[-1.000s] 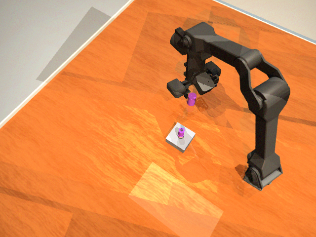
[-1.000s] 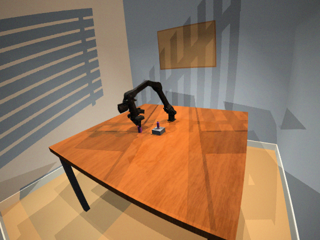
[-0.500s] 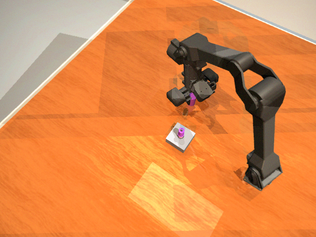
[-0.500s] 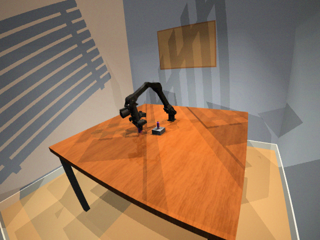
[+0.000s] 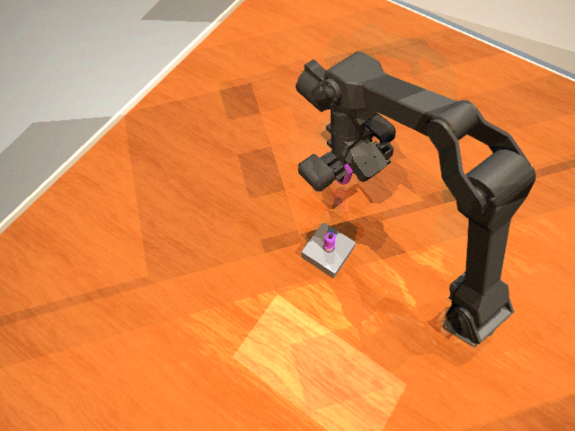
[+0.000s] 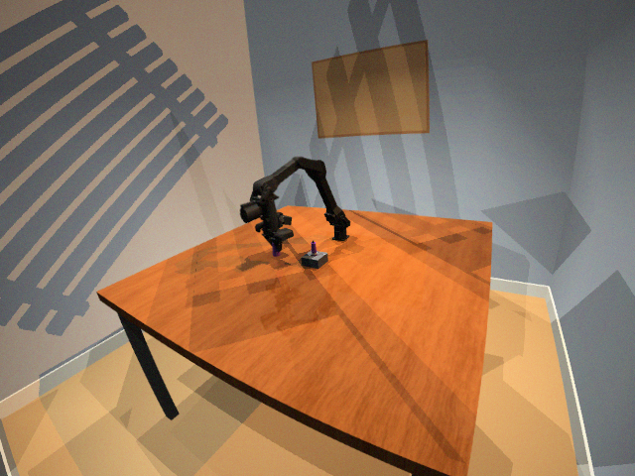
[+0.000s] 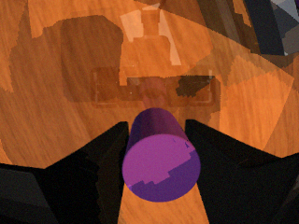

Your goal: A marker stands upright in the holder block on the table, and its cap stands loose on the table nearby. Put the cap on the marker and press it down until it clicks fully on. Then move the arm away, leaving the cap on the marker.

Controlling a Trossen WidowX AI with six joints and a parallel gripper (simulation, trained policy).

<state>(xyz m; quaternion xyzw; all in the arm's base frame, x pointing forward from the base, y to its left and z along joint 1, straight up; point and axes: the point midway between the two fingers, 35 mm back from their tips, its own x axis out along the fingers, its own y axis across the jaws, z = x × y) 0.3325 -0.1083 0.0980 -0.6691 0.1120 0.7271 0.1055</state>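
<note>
Purple cap (image 5: 345, 176) (image 6: 276, 252) (image 7: 161, 168) gripped between both fingers in wrist view, marker (image 5: 330, 241) (image 6: 314, 248) only in the others, orange wood table (image 5: 185, 223) (image 6: 358, 327) (image 7: 37, 121), blue-grey wall (image 6: 512, 128).

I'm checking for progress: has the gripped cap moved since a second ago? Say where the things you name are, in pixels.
Yes: in the top view, the cap (image 5: 344, 175) (image 6: 276, 251) (image 7: 161, 168) is higher, farther from the block (image 5: 320, 257) (image 6: 314, 261).
</note>
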